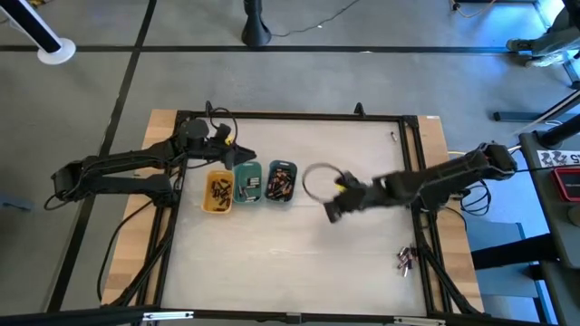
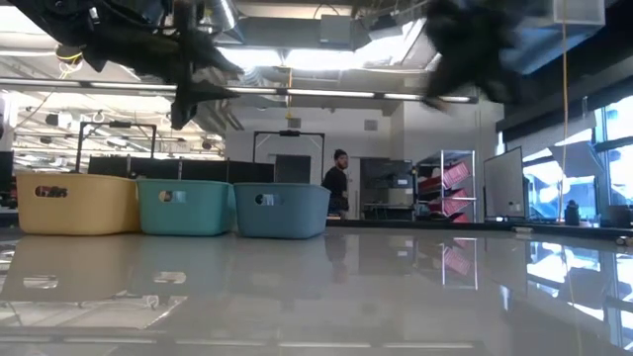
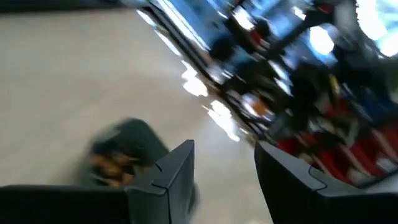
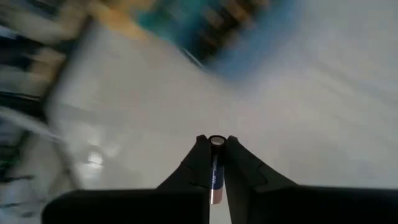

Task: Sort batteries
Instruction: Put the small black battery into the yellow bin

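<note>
Three small trays stand in a row on the table: yellow (image 1: 217, 193), green (image 1: 247, 184) and grey-blue (image 1: 281, 182), the yellow and grey-blue with small dark and copper-toned batteries inside, the green with a few silvery and dark ones. A few loose batteries (image 1: 405, 261) lie near the table's right near corner. My right gripper (image 1: 333, 211) hovers right of the blue tray, shut on one battery (image 4: 214, 163). My left gripper (image 1: 243, 159) hangs open (image 3: 224, 165) just beyond the trays' far side; its blurred wrist view shows a dark tray of copper-toned batteries (image 3: 121, 155) below it. My right gripper pinches a single dark battery with a silvery end (image 4: 216, 142) between its two fingertips (image 4: 198, 158). The battery lies along the fingers, its silvery end showing at their tips. It is lifted clear of the table.
The white table top has bare room right of the trays and toward the near edge (image 1: 272, 272). A cable loop (image 1: 317, 181) hangs beside the right arm. In the low view the three trays (image 2: 185, 208) stand at left, and a person (image 2: 338, 183) stands far behind in the room.
</note>
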Motion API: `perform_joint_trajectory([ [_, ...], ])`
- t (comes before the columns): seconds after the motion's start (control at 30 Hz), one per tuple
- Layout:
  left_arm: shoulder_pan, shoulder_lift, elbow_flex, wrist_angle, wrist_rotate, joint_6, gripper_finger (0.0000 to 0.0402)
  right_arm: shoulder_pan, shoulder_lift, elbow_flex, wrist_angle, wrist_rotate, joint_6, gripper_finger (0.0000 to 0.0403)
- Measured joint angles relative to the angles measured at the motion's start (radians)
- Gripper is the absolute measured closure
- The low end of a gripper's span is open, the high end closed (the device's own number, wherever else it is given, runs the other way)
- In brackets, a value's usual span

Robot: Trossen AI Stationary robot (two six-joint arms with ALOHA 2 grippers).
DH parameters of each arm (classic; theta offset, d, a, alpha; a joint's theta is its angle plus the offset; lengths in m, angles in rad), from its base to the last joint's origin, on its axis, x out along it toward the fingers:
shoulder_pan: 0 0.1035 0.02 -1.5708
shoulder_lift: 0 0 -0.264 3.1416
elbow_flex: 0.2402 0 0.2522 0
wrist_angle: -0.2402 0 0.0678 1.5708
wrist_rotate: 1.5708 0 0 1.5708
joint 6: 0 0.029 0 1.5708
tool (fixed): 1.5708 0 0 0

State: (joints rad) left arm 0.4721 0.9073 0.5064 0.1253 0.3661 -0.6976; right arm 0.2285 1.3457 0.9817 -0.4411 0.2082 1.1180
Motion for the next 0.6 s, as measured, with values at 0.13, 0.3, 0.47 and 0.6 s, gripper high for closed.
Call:
perform_joint_trajectory([
  [0.13,-0.006,0.0,0.0,0.055,0.174,-0.007,0.0243,-0.144,0.0,0.004,0.283,-0.112,-0.189,0.0385],
  [0.3,-0.032,0.007,0.0,0.205,0.199,-0.053,0.0243,-0.29,0.034,0.005,0.58,-0.238,-0.287,0.0385],
  [0.47,-0.058,0.083,0.0,0.41,0.155,-0.168,0.0243,-0.371,0.091,0.005,0.814,-0.3,-0.293,0.0385],
  [0.6,-0.085,0.177,0.0,0.526,0.12,-0.237,0.0243,-0.403,0.141,0.026,0.909,-0.35,-0.285,0.0384],
])
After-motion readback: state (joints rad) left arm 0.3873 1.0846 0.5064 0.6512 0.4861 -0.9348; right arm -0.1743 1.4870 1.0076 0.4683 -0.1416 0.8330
